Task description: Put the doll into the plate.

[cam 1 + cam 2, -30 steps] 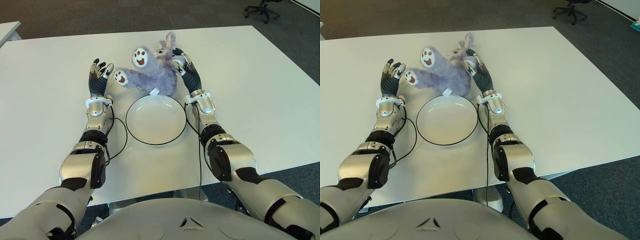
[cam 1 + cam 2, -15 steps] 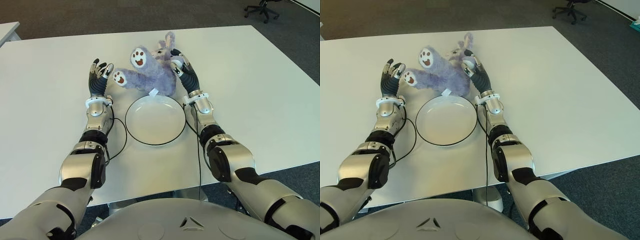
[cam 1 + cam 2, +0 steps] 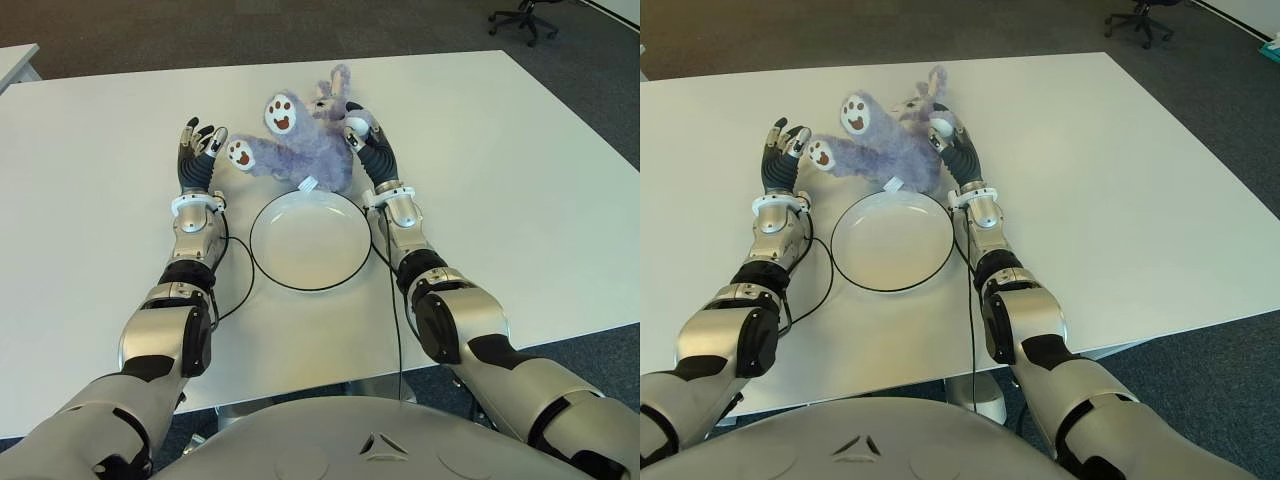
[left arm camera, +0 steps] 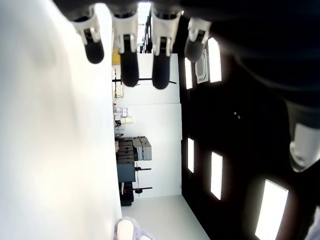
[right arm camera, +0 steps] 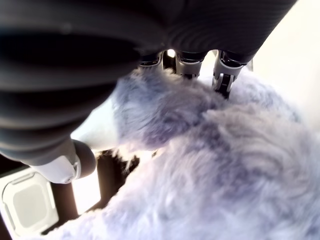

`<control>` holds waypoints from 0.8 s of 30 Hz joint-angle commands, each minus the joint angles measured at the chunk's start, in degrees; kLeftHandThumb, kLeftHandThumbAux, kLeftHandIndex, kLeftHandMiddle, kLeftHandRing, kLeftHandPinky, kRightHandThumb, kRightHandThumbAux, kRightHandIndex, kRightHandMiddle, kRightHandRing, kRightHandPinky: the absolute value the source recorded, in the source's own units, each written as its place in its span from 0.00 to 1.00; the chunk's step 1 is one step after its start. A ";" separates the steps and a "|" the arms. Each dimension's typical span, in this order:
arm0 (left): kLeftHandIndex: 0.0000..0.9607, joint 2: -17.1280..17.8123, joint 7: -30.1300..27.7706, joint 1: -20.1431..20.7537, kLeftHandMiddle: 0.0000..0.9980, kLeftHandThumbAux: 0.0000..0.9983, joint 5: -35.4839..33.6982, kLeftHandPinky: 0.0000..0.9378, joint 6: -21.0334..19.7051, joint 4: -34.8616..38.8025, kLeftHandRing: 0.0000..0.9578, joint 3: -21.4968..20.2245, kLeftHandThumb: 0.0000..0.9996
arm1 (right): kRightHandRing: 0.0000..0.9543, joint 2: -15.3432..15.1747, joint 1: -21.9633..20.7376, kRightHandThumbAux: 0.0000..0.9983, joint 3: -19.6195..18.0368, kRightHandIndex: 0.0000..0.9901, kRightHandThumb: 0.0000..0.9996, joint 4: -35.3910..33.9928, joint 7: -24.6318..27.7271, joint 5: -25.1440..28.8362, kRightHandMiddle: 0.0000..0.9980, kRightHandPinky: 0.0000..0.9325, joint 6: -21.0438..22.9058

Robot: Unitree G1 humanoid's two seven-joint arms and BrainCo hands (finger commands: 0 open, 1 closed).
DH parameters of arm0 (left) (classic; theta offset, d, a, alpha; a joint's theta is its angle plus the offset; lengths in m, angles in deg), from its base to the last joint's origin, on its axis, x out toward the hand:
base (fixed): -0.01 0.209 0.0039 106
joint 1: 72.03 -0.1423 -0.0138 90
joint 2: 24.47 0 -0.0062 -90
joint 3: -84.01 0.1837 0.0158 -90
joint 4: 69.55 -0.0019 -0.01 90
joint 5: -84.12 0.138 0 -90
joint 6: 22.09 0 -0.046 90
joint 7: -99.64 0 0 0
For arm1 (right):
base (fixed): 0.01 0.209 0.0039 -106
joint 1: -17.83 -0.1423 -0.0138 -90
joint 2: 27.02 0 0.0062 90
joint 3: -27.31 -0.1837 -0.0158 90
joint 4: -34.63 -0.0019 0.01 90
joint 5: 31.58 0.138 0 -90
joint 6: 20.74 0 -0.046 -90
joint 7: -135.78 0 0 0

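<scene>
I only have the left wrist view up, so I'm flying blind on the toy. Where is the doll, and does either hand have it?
Observer: The doll lies on the table just beyond the plate, not in it.
Operator: Is the right hand on it?
Observer: The right hand is pressed against the doll's right side, fingers sinking into the fur.
Operator: And the left hand?
Observer: The left hand is open beside the doll's paw, holding nothing.
</scene>
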 commanded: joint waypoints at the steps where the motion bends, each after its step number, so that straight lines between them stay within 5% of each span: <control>1: 0.08 -2.68 -0.02 -5.26 0.19 0.47 -0.03 0.07 -3.32 -4.18 0.17 0.20 0.00 | 0.15 1.52 4.27 0.52 0.71 0.16 0.73 3.11 -1.42 -0.84 0.13 0.24 3.17; 16: 0.08 -2.81 -0.36 -5.30 0.19 0.47 -0.53 0.08 -3.10 -3.90 0.17 0.01 0.00 | 0.27 1.40 3.36 0.52 0.17 0.24 0.82 3.47 -1.99 0.31 0.27 0.32 8.29; 20: 0.09 -2.79 -0.22 -5.38 0.19 0.47 -0.44 0.07 -2.98 -3.80 0.17 0.14 0.00 | 0.35 1.50 3.28 0.55 -0.31 0.30 0.86 3.50 -2.30 0.78 0.35 0.39 8.73; 22: 0.10 -2.76 -0.33 -5.42 0.19 0.47 -0.46 0.06 -2.92 -3.77 0.16 0.16 0.00 | 0.39 1.53 3.28 0.67 -0.45 0.39 0.85 3.59 -2.96 0.71 0.47 0.43 8.71; 24: 0.09 -2.72 -0.45 -5.43 0.18 0.47 -0.49 0.06 -2.90 -3.77 0.16 0.16 0.00 | 0.50 1.55 3.28 0.66 -0.55 0.41 0.94 3.64 -3.45 0.58 0.47 0.46 8.64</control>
